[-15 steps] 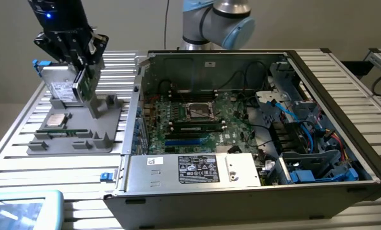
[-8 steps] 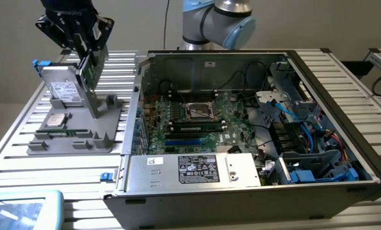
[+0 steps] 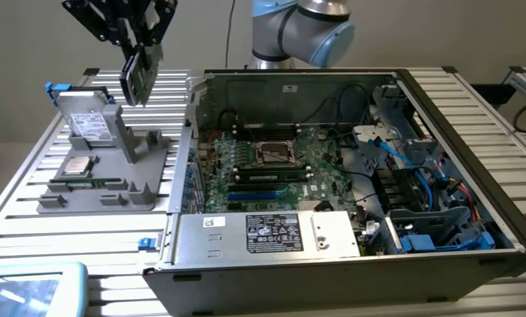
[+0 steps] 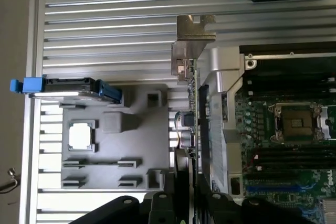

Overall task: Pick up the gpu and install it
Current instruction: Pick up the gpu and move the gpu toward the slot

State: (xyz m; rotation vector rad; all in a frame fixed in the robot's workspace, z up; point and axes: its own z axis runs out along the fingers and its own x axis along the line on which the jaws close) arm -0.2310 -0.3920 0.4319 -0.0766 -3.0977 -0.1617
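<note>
My arm (image 3: 291, 30) is rounded silver-grey metal, and its joints are closed with pale blue caps (image 3: 332, 41). My claw (image 3: 142, 41) is matte black and angular, built of flat plates. A thin dark cable (image 3: 231, 30) runs alongside.

A table of silver slatted metal rails (image 3: 34, 218) spans the exterior view from edge to edge. Directly on it, across the centre and right of the frame, stands an open computer case (image 3: 334, 277), and just beside it at the left lies a grey moulded parts holder (image 3: 86, 201). A pale blue-edged flat object (image 3: 34, 274) sits at the lower left corner.
</note>
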